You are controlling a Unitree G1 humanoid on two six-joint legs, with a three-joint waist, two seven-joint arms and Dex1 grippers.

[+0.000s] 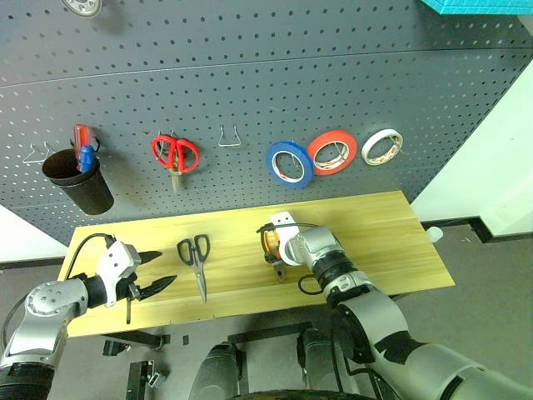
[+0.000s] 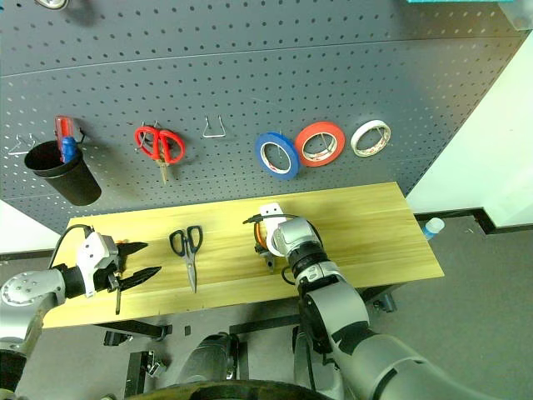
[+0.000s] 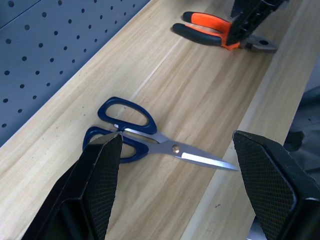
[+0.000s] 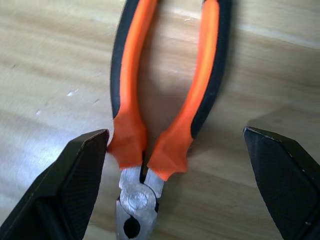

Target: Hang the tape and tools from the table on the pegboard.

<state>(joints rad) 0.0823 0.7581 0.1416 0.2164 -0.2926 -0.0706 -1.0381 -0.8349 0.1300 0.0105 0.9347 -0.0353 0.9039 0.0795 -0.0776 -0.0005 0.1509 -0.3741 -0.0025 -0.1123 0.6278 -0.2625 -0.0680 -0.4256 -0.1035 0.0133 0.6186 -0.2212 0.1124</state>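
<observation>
Scissors are lying flat on the table before the spread left gripper; steel, slick, best taken at the handles. Pliers, heavier and rubber-gripped, are sitting between the wide-open right gripper fingers, ungrasped. Blue tape is hanging on the pegboard already.

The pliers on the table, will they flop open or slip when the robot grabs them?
The pliers lie flat on the table between the right pincer's open fingers. Their steel head looks heavy, so they may tip nose-down. The two handles join at a pivot, so they could swing apart. The rubbery-looking orange grips probably won't slip much.
</observation>
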